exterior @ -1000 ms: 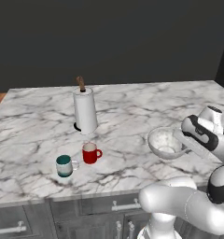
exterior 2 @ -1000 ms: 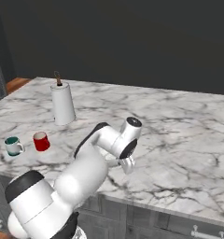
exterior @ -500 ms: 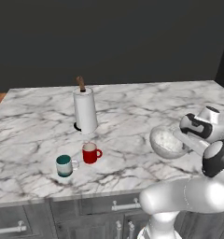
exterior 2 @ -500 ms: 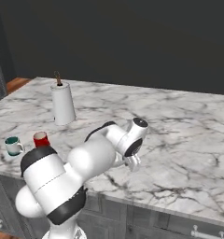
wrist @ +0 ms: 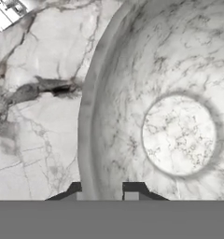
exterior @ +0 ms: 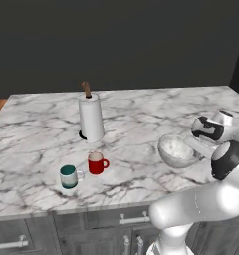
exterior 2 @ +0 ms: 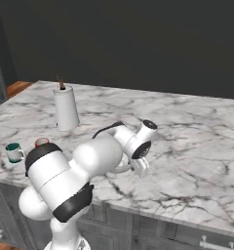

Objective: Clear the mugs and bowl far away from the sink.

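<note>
The speckled white-grey bowl (exterior: 175,151) rests at the right of the marble counter (exterior: 37,124) and looks slightly tipped. My gripper (exterior: 193,145) reaches it from the right and is shut on its near rim. In the hand view the gripper (wrist: 104,189) has one fingertip on each side of the bowl (wrist: 179,135) wall. The red mug (exterior: 95,163) and the grey mug with teal inside (exterior: 68,176) stand side by side near the front left edge, well away from the hand. The arm partly hides the red mug (exterior 2: 41,142) next to the teal mug (exterior 2: 13,152). The sink is out of view.
A white paper towel roll (exterior: 90,118) on a dark holder stands behind the mugs, also seen as the roll (exterior 2: 66,108). The counter's front edge runs just below the mugs, with grey drawers beneath. A dark wall lies beyond the far edge.
The arm's elbow has swung round and the hand has shifted slightly right at the bowl's rim. The bowl has barely moved. The mugs have stayed put.
</note>
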